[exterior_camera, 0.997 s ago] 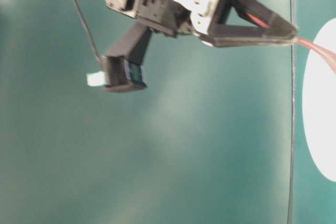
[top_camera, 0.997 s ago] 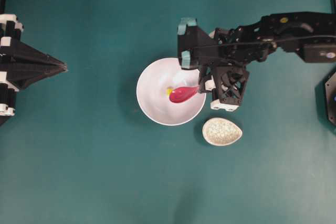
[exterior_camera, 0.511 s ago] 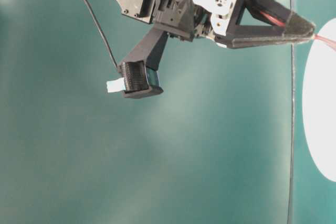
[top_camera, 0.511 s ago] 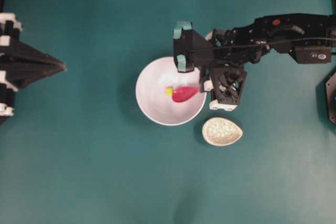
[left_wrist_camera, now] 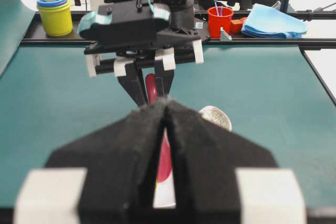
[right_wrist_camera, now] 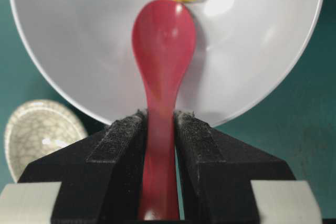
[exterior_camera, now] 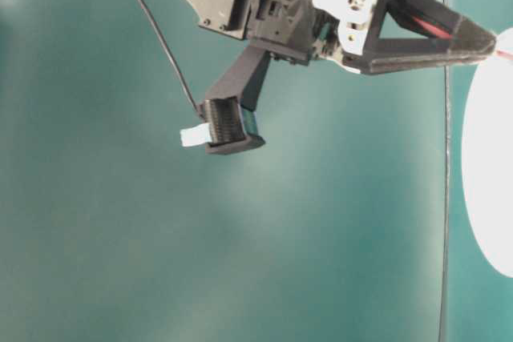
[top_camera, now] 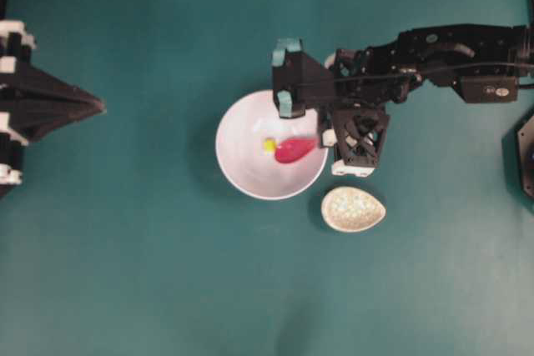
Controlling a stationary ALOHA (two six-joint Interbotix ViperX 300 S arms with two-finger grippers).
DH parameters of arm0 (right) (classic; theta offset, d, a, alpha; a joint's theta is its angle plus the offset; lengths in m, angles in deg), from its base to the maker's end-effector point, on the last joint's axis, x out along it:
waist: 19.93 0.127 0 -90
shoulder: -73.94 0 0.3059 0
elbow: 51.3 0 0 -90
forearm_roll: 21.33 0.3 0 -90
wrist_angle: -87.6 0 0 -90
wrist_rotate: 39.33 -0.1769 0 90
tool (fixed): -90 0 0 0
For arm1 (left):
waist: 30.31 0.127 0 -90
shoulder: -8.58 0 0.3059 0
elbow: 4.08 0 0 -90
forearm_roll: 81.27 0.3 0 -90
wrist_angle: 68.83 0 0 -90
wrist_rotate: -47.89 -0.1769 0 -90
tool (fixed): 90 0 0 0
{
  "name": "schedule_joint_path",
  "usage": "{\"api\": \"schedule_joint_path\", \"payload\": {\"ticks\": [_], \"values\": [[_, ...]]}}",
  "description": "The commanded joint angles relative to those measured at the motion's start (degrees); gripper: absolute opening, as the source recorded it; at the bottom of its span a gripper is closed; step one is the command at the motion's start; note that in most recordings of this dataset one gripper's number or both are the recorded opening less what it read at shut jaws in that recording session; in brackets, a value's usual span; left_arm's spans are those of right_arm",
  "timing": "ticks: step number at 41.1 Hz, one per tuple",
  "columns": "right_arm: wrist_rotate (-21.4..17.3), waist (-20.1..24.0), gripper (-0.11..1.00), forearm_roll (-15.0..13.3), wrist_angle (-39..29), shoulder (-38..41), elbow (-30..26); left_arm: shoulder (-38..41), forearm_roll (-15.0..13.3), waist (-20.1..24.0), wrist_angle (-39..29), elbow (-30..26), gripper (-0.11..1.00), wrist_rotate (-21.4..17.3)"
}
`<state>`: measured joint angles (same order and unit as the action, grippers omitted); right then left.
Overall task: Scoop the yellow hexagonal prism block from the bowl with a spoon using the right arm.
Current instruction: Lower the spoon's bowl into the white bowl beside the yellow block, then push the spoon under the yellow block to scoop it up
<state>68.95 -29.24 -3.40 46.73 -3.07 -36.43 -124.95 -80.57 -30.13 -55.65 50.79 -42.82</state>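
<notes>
While parked at the far left edge, left gripper [top_camera: 98, 107]: fingers pressed together, nothing between them, well apart from everything else.
bowl [top_camera: 242, 174]: white, mid-table on the teal mat [top_camera: 167, 273].
yellow hexagonal prism block [top_camera: 269, 145]: inside the bowl, at the spoon's tip, apparently touching.
spoon [top_camera: 294, 150]: red scoop down in the bowl, handle running back over the right rim.
right gripper [right_wrist_camera: 160, 129]: both pads pinching the spoon handle.
spoon rest [top_camera: 353, 209]: speckled, just beside the bowl's lower right.
</notes>
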Motion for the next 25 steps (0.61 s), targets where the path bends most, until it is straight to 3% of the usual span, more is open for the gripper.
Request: {"api": "schedule_joint_path", "payload": {"ticks": [1,25], "values": [[0.09,-0.35,0.25,-0.35,0.79,-0.53,-1.58,0.35,0.09,0.00,0.18,-1.32,0.06,0.00],[0.62,-0.44,0.25,-0.44,7.47,1.14,-2.29,0.35,0.18,0.00,-0.09,-1.32,0.06,0.00]]}}
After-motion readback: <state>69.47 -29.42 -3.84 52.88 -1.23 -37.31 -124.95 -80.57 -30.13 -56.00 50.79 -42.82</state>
